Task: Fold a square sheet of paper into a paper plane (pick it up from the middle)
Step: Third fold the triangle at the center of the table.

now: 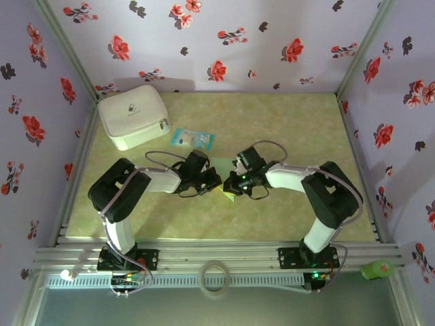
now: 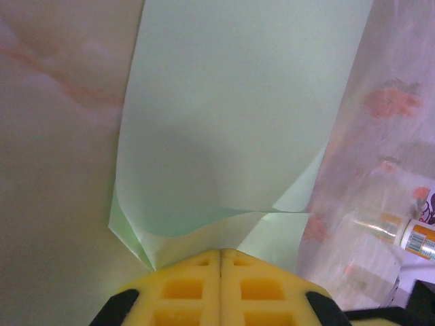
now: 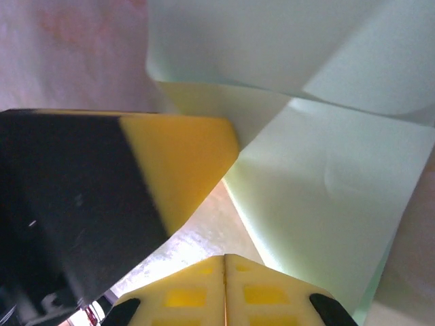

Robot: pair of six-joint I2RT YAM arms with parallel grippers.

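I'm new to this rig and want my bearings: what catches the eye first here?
Mid-table, the left gripper pinches a creased pale green sheet, with the right gripper shut beside it. A white pouch sits back left, before floral walls.

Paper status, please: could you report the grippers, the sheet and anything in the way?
Left gripper shut on the paper, at its creased edge. Right gripper shut alongside, grip unclear. Pouch and packet sit apart, farther back.

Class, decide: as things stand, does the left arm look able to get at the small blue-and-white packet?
Probably yes: bare table separates the left gripper from the small blue-and-white packet, though that gripper is shut on the pale green paper sheet and must release first.
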